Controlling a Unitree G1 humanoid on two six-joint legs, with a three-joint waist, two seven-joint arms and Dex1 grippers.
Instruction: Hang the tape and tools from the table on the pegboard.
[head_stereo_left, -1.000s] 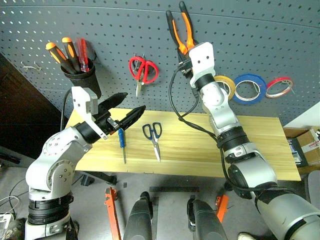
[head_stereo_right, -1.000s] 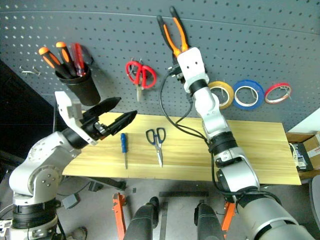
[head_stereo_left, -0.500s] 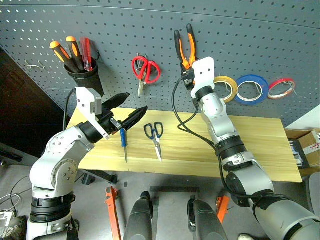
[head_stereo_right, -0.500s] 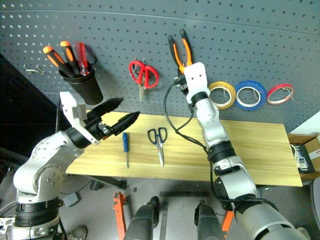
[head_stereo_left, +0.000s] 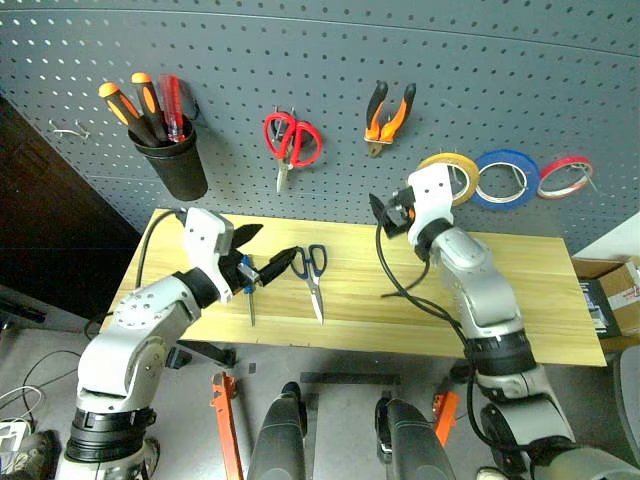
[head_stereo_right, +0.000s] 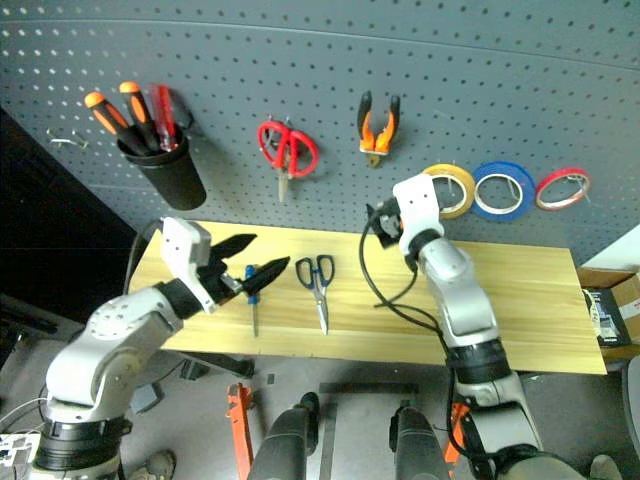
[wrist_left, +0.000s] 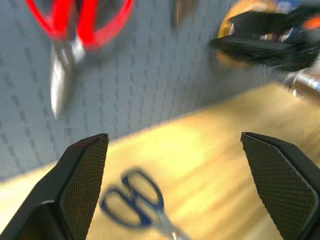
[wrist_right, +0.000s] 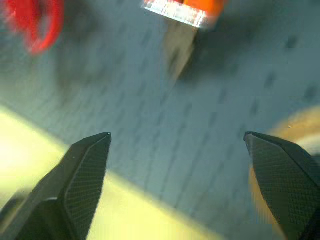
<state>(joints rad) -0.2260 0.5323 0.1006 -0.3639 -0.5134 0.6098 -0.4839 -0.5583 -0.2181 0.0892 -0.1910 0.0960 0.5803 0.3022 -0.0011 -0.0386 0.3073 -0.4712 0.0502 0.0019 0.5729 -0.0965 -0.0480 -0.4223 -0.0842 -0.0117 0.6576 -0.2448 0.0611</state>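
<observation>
My pliers (head_stereo_left: 388, 116) hang on the pegboard (head_stereo_left: 480, 60) at upper centre, the tan tape (head_stereo_left: 452, 176) just right of them. Below, my right claw (head_stereo_left: 382, 214) is spread and empty. On the table (head_stereo_left: 540, 290), my left claw (head_stereo_left: 268, 254) gapes over the blue screwdriver (head_stereo_left: 247, 292); the dark scissors (head_stereo_left: 311, 272) lie beside it.

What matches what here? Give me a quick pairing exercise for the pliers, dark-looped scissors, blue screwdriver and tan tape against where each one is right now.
Things:
1. pliers
2. dark-looped scissors
3. blue screwdriver
4. tan tape

Places:
A. lying on the table, right of the screwdriver
B. hanging on the pegboard, left of the blue ring
C. lying on the table beneath the left gripper
D. hanging on the pegboard, right of the red scissors

Pairs: 1-D, 2-A, 3-C, 4-B
</observation>
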